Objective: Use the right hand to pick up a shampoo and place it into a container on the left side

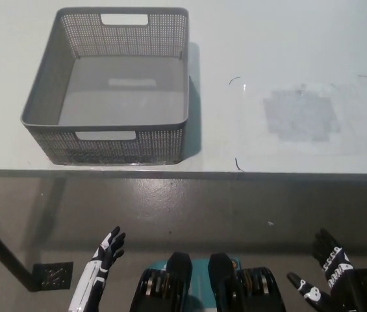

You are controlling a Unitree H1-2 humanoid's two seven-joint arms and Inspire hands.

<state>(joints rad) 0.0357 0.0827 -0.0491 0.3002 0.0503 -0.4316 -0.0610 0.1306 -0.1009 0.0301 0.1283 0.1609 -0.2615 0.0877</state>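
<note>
Fingers of the black right hand are spread apart and hold nothing; the hand sits low at the bottom right of the head view, below the front edge of the surface and over the grey floor, palm turned partly up. At the bottom left the white left hand rests, also below the surface edge, with its fingers apart and pointing up toward the surface, holding nothing. Both hands are well apart from anything on the surface. On the left part of the pale surface stands a grey mesh basket, square with rounded corners, its walls perforated and a handle slot cut in both the near wall and the far wall. Its near wall stands close to the front edge of the surface, and its smooth grey floor is bare, so no shampoo lies inside it, and no shampoo bottle shows anywhere in view. To the right of the basket, well apart from it, a grey smudged patch marks the surface, with a few thin dark curved marks near it, one between the basket and the patch and another by the front edge. On the floor at the far lower left lies a small dark grate, just beside the left forearm.
</note>
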